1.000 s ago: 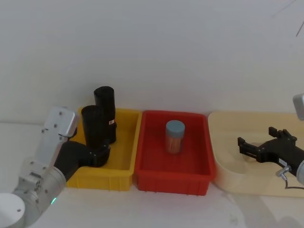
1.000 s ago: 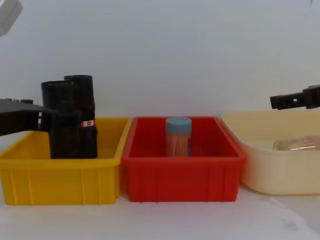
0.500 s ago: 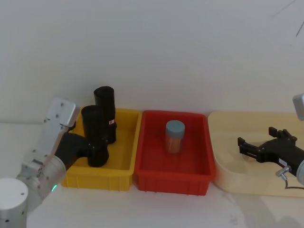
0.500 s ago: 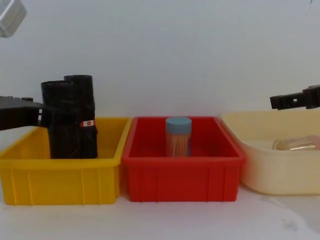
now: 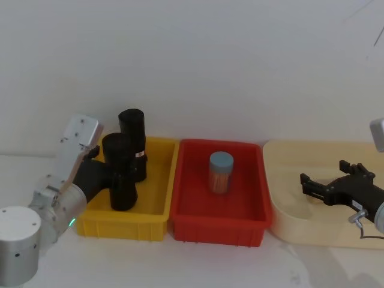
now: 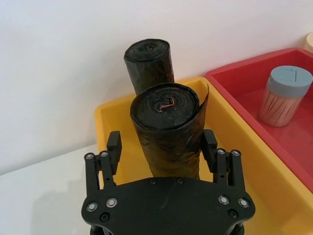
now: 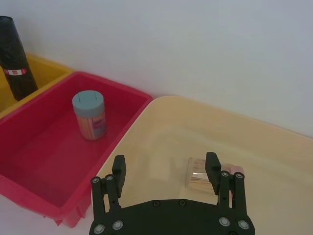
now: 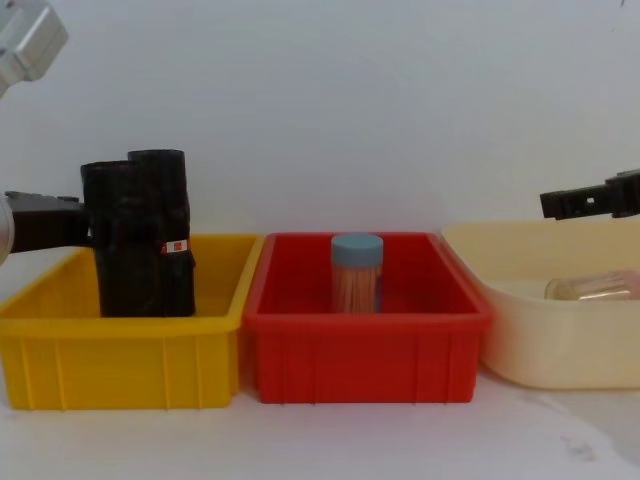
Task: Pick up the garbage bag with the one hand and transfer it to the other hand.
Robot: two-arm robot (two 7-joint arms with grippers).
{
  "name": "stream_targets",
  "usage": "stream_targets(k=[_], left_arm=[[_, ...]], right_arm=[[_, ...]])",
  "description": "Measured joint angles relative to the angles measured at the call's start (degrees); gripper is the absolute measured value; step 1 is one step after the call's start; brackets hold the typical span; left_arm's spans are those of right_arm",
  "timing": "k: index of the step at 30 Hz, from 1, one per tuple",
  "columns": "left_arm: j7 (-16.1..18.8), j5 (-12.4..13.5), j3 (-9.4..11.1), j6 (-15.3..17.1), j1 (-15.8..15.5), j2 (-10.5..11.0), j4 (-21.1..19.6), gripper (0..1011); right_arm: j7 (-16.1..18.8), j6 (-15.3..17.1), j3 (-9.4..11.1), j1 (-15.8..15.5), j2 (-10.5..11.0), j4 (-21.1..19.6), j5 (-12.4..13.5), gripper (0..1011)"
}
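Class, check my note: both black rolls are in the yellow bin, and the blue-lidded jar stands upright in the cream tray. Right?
No: the head view shows the blue-lidded jar upright in the red bin. The garbage bag and the stickered roll are in the yellow bin.

My left gripper (image 6: 161,139) is black, on a silver arm (image 5: 67,171) with a green light. Between its fingers I see the garbage bag (image 6: 168,127), plain black with a thin reddish curl at its core. Beyond it, the second roll (image 6: 149,63) is black with a small red sticker. Both stand in a yellow bin (image 5: 153,207). To that gripper's right, the red bin (image 5: 240,225) holds a jar (image 5: 220,172) with a grey-blue lid and orange-tan contents. Below my black right gripper (image 7: 165,163), the tray (image 7: 274,142) is cream and holds a clear jar (image 7: 199,177) with a pinkish end.
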Motion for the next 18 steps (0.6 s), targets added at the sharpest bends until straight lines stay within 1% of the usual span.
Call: stream_targets(k=[5,7,9,10,12,13,14,15,18], left_arm=[[-0.69,-0.16,0.07,0.1,-0.99,-0.27,1.28,906],[-0.96,-0.23,0.1,0.13,-1.37,-0.37,1.81,844],[-1.11,-0.26,0.12,0.16,-1.59,-0.42,2.11,817],[-1.25,-0.29,0.13,0.19,-1.8,-0.48,2.36,756],[-1.36,-0.32,0.14,0.21,-1.98,-0.54,2.6,718],[-1.47,-0.35,0.15,0.23,-2.13,-0.57,2.8,659],[-1.51,-0.36,0.15,0.24,-2.19,-0.6,2.9,641],[-1.56,-0.37,0.16,0.25,-2.26,-0.61,2.98,586],[-1.7,-0.41,0.18,0.28,-2.49,-0.68,3.25,558]], right_arm=[[0.0,0.0,0.0,0.0,0.0,0.0,0.0,999],[0.0,0.0,0.0,0.0,0.0,0.0,0.0,999],[0.0,0.0,0.0,0.0,0.0,0.0,0.0,999],[0.0,0.0,0.0,0.0,0.0,0.0,0.0,999],[0.0,0.0,0.0,0.0,0.0,0.0,0.0,999],[0.0,0.0,0.0,0.0,0.0,0.0,0.0,999],[0.0,0.0,0.0,0.0,0.0,0.0,0.0,999],[0.0,0.0,0.0,0.0,0.0,0.0,0.0,999],[0.0,0.0,0.0,0.0,0.0,0.0,0.0,999]])
